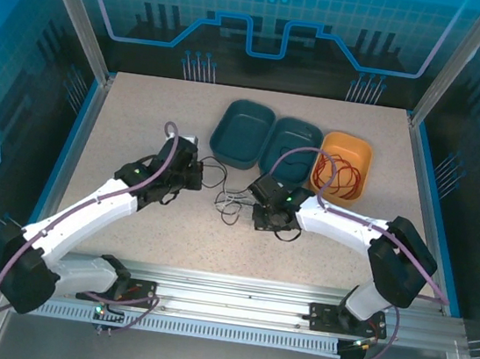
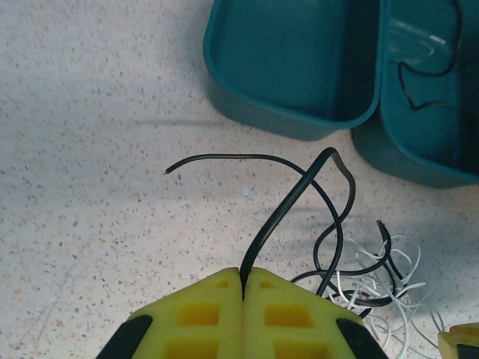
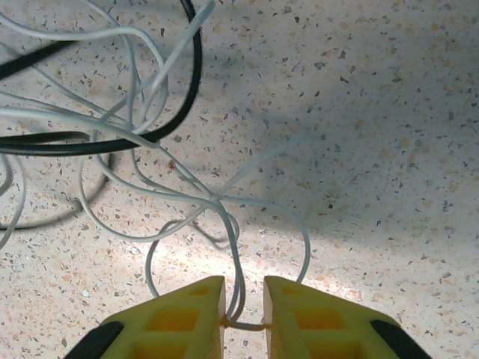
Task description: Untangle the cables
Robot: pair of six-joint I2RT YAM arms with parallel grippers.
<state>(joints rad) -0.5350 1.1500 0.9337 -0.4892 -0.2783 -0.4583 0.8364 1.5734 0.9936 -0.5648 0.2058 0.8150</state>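
The black cable (image 2: pixel 292 194) rises in an arc from my left gripper (image 2: pixel 243 280), which is shut on it; its free end points left over the table. Its other loops run down into a tangle with the white cable (image 2: pixel 389 292). In the top view the left gripper (image 1: pixel 195 172) sits left of that tangle (image 1: pixel 233 201), and the right gripper (image 1: pixel 261 211) is at its right side. My right gripper (image 3: pixel 244 283) stands open by a narrow gap, with a loop of the white cable (image 3: pixel 150 187) between its fingers. The black cable (image 3: pixel 196 67) crosses the white loops. The red cable (image 1: pixel 340 173) lies coiled in the orange tray (image 1: pixel 349 141).
Two teal trays (image 1: pixel 242 131) (image 1: pixel 293 147) stand side by side at the back, left of the orange tray. The nearer teal tray (image 2: pixel 284 67) is just beyond the black cable's arc. Bare speckled tabletop (image 1: pixel 142 114) lies to the left.
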